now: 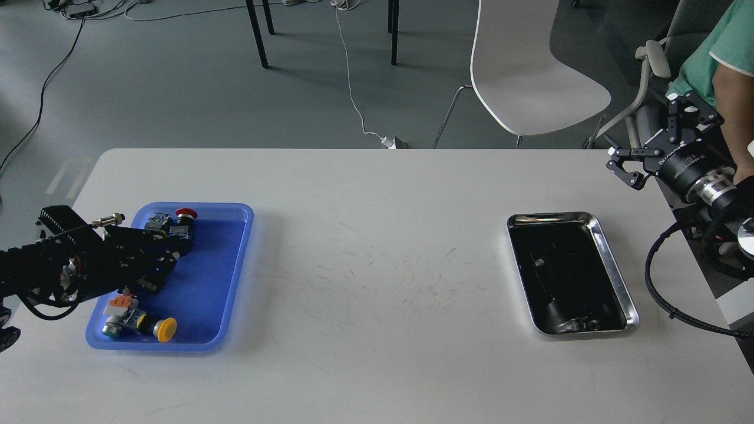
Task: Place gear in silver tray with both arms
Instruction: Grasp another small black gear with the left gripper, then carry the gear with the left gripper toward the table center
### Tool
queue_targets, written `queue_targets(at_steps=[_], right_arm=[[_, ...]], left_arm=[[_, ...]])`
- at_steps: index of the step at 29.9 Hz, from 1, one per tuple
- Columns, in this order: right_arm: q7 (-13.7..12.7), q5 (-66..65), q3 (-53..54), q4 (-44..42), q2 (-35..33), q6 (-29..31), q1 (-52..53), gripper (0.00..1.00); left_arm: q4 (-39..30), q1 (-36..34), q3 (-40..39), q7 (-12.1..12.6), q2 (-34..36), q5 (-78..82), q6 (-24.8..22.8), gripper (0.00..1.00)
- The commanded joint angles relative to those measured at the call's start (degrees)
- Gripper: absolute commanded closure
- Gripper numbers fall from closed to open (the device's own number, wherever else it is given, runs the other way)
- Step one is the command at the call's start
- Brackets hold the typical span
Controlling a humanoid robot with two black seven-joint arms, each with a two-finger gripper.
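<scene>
The silver tray (614, 266) lies empty on the right of the white table, its dark bottom mirror-like. My left gripper (168, 257) hangs over the left half of the blue plastic tray (215, 277), its dark fingers blending together. I cannot make out a gear; it may be hidden under or in that gripper. My right gripper (651, 138) is open and empty, raised beyond the table's right edge, above and right of the silver tray.
The blue tray holds push-button switches: a yellow-capped one (140, 323) at its front left and a red-capped one (185, 213) at its back, partly behind my left gripper. A white chair (530, 76) and a seated person (727, 53) are beyond the table.
</scene>
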Motion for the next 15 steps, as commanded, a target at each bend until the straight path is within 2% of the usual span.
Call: queue_targets(at_steps=[1,5,12,15], right_arm=[[-0.04,-0.03,0.00,-0.38,-0.39,0.00,-0.05,0.04],[-0.04,-0.03,0.00,-0.47,-0.48,0.00,-0.05,0.04],[0.05,-0.03,0.00,-0.39,-0.39,0.00,0.13,0.04],[0.05,-0.03,0.09,-0.38,-0.48,0.00,0.39,0.04]], left_arm=[[-5.43,-3.77,-0.25,0.68,0.73,-2.79,-3.24,0.91],[-8.00,-7.29,-0.25,4.54,-1.64,-3.76,-7.02,0.91],[-6.86,-9.67,0.28,9.64,-20.17,-2.97,-12.55,0.91],[-3.79,-10.55,0.54,11.41,-27.37,-1.31,-14.93,0.91]])
